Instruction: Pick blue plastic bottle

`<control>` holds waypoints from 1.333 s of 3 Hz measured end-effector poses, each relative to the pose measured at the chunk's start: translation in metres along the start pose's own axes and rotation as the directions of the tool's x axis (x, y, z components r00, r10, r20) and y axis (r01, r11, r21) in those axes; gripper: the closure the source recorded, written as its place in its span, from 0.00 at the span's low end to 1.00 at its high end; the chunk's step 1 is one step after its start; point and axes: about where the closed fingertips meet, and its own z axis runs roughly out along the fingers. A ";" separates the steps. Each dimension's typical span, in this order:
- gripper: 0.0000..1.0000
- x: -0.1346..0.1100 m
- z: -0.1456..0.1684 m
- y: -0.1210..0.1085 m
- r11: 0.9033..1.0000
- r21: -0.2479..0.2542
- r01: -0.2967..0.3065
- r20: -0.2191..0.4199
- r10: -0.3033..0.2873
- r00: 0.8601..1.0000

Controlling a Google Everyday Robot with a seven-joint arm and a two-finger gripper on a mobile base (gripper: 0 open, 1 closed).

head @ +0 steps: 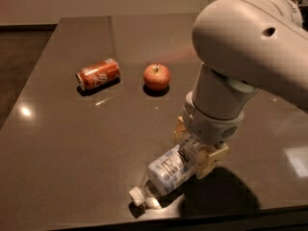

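camera view:
hand: my hand (196,148) is low over the near right part of the tabletop (72,143), under my big white arm (240,57).
hand state: about half open and closing, one cream finger (212,160) on the right of the bottle and the other on its far left side. I can't tell whether either pad touches the plastic. Nothing is lifted.
target: the blue plastic bottle (171,170) lies on its side near the front edge. Its white cap (136,195) points toward the front left, and its wide bottom end sits between my fingers.
done: my approach looks finished, judging by how my hand straddles the bottle's bottom end.
left: closing on the bottle, then raising it. The bottle rests flat on the tabletop, so I judge it not yet picked.
others: an orange-red soda can (97,73) lies on its side at the far left. A red apple (157,76) is just right of the can. Both are well apart from my hand.
bottle label: a pale blue-and-white wrap with dark print blocks. I can't read any brand or words.
can writing: a white marking on the orange-red side, not readable.
apple: no sticker seen.
arm: no logo or text seen on the shell.
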 end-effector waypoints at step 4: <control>1.00 -0.009 -0.083 -0.021 0.997 0.081 0.013 0.164 -0.026 0.986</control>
